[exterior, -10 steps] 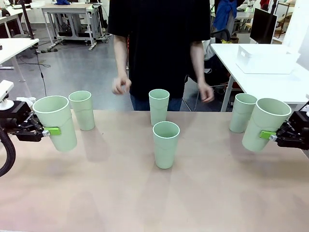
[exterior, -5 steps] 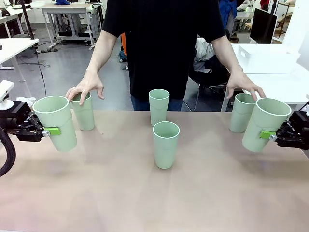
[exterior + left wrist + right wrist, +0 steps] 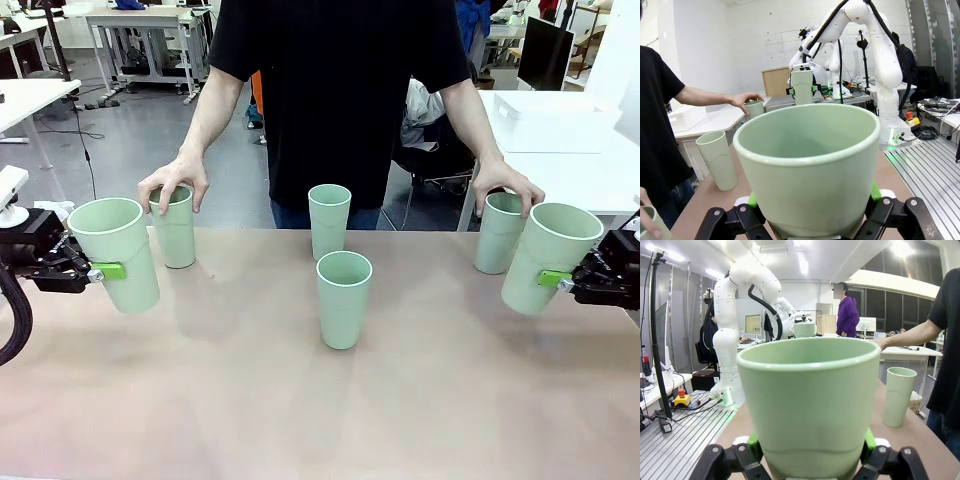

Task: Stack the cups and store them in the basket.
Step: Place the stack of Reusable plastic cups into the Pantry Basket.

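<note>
Front view: one cup [image 3: 115, 235] clamped in left gripper [image 3: 112, 270], another cup [image 3: 555, 240] in right gripper [image 3: 547, 279]; beyond left gripper, third cup [image 3: 176, 238] under person's hand [image 3: 172, 183]; beyond right, fourth cup [image 3: 496, 242] under other hand [image 3: 508, 185]; between grippers, near cup [image 3: 342, 300] and far cup [image 3: 329, 220] upright.

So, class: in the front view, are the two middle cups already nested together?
No, the nearer middle cup stands by itself in front of the farther cup.
</note>
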